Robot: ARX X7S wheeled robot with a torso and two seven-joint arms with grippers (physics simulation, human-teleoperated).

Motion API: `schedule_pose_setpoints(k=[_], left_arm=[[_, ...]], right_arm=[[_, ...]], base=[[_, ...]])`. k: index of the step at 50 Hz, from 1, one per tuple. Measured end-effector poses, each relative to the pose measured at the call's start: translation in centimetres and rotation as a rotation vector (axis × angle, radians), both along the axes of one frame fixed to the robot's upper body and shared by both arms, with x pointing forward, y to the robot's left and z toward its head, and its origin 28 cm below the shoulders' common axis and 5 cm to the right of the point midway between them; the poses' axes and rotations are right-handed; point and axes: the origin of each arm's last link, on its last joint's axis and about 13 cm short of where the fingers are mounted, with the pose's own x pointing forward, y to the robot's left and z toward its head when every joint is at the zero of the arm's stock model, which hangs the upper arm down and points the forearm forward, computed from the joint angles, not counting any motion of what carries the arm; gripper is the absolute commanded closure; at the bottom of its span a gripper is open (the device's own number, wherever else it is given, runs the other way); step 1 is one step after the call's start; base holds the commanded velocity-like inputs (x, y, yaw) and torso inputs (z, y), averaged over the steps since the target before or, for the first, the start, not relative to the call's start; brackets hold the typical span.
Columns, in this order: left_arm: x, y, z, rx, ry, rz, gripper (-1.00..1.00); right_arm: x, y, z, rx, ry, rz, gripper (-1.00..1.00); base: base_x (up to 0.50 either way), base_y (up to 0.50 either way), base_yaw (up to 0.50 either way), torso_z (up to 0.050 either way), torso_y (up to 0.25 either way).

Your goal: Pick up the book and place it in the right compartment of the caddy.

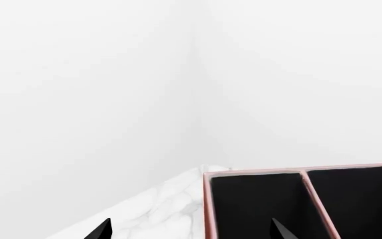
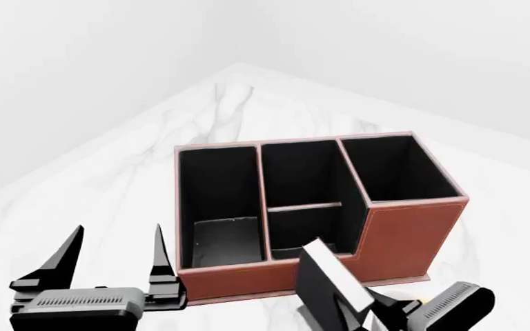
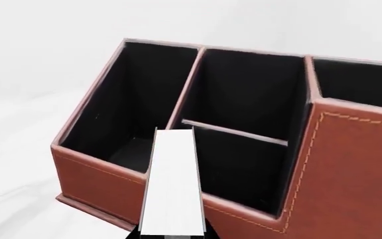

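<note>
Nearest the robot, at the near edge of the marble table [image 2: 108,172], the right gripper [image 2: 385,314] carries the book [image 2: 330,283] clamped between its jaws. The book is lifted clear of the tabletop and tilted, its long axis running from the gripper up and away toward the caddy [image 2: 403,238]. The right wrist view looks straight along the white page edges [image 3: 173,184], which point at the caddy's low front wall near the divider between the long narrow section and the split middle section.

The left gripper [image 2: 113,265] hangs just off the caddy's left front corner with its jaws spread and nothing between them; it is the farther arm from the goal and plays no part in the carry.

Beyond the book stands the caddy, its low sections at centre and left. The right compartment [image 2: 399,169] sits farther back and to the right of the book, behind taller walls. So the book seems to need to rise, shift right and forward, then stand more upright to drop in. How much the book's top clears that taller rim is hard to judge from these angles.

Behind the caddy the table narrows to its far corner.
</note>
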Motion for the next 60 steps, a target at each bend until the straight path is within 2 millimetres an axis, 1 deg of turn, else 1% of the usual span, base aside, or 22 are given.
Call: schedule_pose_setpoints(k=[12,38,60], left_arm=[[0.0,0.0,0.0,-0.001,-0.001,0.002,-1.00],[0.0,0.1,0.0,-0.001,0.001,0.006,-1.00],[0.0,0.1,0.1,0.000,0.002,0.009,-1.00]], right_arm=[[0.7,0.0,2.4,0.011,-0.031,-0.035,1.00],[2.3,0.3,9.7,0.049,-0.159,-0.098,1.00],[3.8,0.4,14.9,0.093,-0.237,-0.192,1.00]], base=[[0.00,0.00,0.00,0.000,0.002],[0.00,0.00,0.00,0.000,0.001],[0.00,0.00,0.00,0.000,0.001]])
